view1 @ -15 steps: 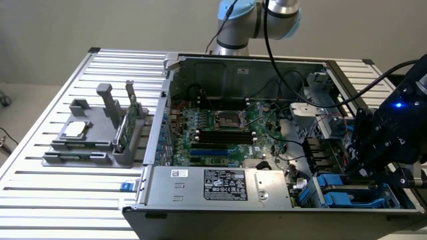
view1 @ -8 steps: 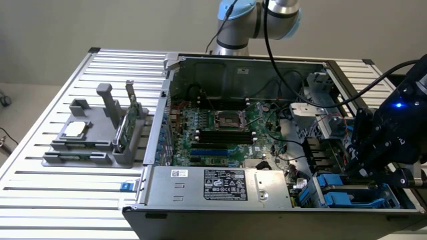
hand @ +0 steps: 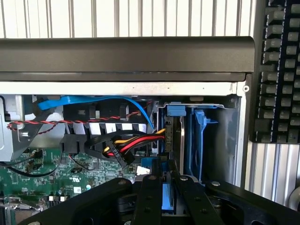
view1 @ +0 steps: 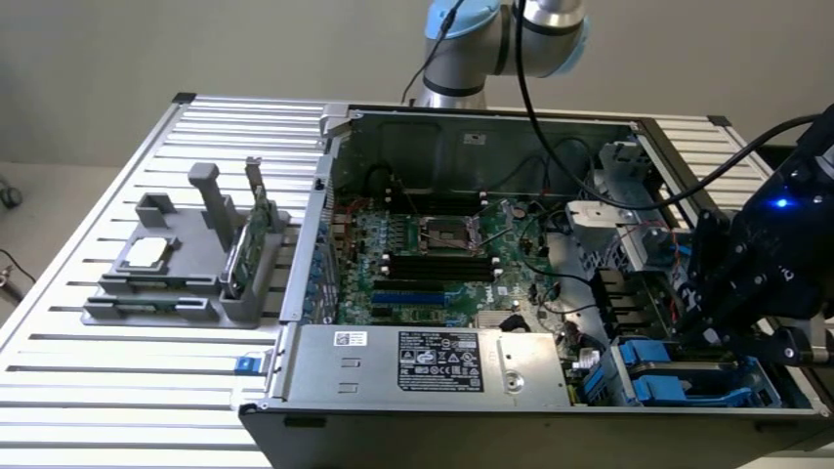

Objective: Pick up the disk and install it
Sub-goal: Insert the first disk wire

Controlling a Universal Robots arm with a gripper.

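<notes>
A: What carries everything here?

B: A slatted metal surface (view1: 117,362). On it lies an open computer case (view1: 521,410), its green motherboard (view1: 431,254) exposed and a silver power supply (view1: 431,363) along the near wall. A grey holder (view1: 176,283) stands on the slats well apart from the fingers, toward the exterior view's left, with a small square silver chip (view1: 146,252) on it and a thin green card (view1: 254,244) upright in a slot.

A: And the arm?

B: The arm's black wrist (view1: 769,244) reaches into the case at the exterior view's right. Its gripper (hand: 165,187) is down over the corner drive bay.

A: Where is the disk?

B: The disk (hand: 165,194) sits between the fingers (hand: 147,197), edge-on, a strip of its blue rail showing in the narrow gap. The fingers are drawn nearly together and clamp it from both sides.

A: What lies around the fingers?

B: Just beyond them stand the blue plastic rails of the drive bay (hand: 199,140), upright against the case wall. Beside the bay runs a bundle of red, yellow and black wires (hand: 129,143), and a flat blue cable (hand: 93,103) arches above it. Past the case wall, a black keyboard (hand: 279,70) rests on the slats.
</notes>
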